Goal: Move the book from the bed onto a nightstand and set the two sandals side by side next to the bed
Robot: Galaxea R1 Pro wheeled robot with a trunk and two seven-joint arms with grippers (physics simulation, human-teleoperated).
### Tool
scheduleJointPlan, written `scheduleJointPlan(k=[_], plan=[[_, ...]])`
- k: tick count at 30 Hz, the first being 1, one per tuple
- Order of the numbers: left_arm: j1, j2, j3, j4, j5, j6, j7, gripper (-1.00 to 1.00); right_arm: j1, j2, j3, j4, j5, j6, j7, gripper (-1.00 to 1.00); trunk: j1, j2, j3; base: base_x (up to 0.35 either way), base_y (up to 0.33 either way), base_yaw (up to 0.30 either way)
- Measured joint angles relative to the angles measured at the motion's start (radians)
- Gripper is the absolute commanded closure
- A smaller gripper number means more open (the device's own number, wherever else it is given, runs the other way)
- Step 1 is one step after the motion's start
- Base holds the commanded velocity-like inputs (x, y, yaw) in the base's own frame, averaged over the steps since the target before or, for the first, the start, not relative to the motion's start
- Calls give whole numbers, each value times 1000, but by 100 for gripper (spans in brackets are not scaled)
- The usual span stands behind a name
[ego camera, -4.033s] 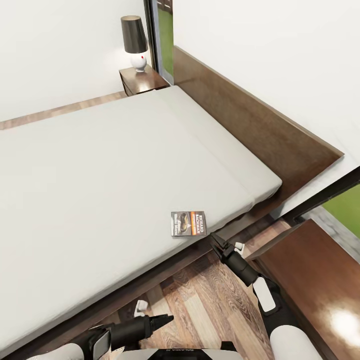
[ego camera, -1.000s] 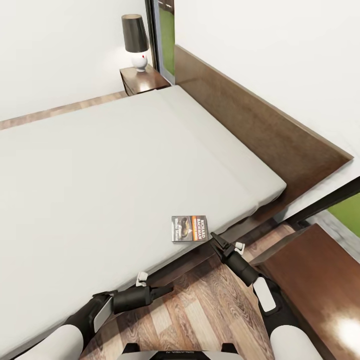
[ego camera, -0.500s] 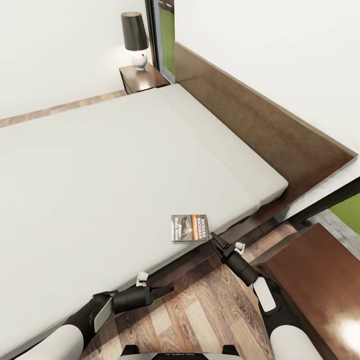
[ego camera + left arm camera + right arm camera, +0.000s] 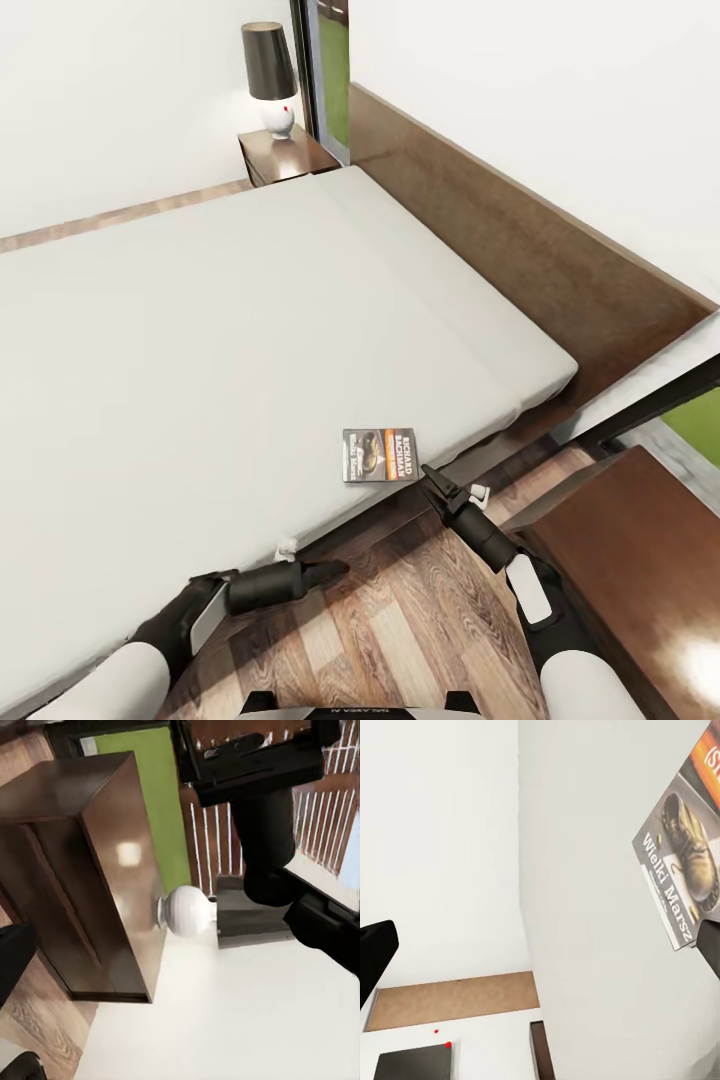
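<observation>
The book point(image 4: 379, 455) lies flat on the off-white mattress of the bed point(image 4: 220, 330), close to its near edge; its cover also shows in the right wrist view point(image 4: 679, 862). My right gripper point(image 4: 432, 482) hovers just beside the book at the bed's edge, open, with its fingers wide apart point(image 4: 375, 952). My left gripper point(image 4: 333, 571) is low over the floor beside the bed frame, open and holding nothing. One nightstand point(image 4: 285, 155) with a lamp point(image 4: 268, 75) stands at the far side of the bed, another point(image 4: 640, 560) right by my right arm. The sandals are out of view.
The dark headboard point(image 4: 520, 240) runs along the white wall. A black-framed window point(image 4: 325, 60) is behind the far nightstand, another point(image 4: 660, 395) by the near one. In the left wrist view, the near nightstand point(image 4: 82, 870) carries a white lamp base point(image 4: 187, 911). Wood-plank floor point(image 4: 400, 630) lies under my arms.
Over four seconds my left arm has risen from the bottom of the view toward the bed's edge. The right gripper has stayed beside the book. The view has shifted slightly.
</observation>
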Motion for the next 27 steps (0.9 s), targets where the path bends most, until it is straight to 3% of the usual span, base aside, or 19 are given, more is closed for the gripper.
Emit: scheduleJointPlan(k=[3,6,10,11,14,18,27], plan=[[-6,3,0,-126,-8,82,0,-100,0,0,0,0,0,0,0,-100,0,0,0,0,0,0],[-8,6,-1,-307,-32,193,0,-100,0,1,0,0,0,0,0,-100,0,0,0,0,0,0],[-2,16,-2,-453,-58,239,0,-100,0,1,0,0,0,0,-1,-100,0,0,0,0,0,0],[-1,19,-2,-461,-60,240,0,-100,0,1,0,0,0,-1,-1,-100,0,0,0,0,0,0],[4,66,-5,-483,-72,240,0,-100,0,1,0,0,0,-1,-2,-100,0,0,0,0,0,0],[6,95,-7,-484,-81,237,-3,-100,0,0,0,0,0,-1,-2,-100,0,0,0,0,0,0],[7,99,-9,-484,-81,237,-9,-100,0,0,0,0,0,-1,-2,-100,34,-63,-28,0,0,0]])
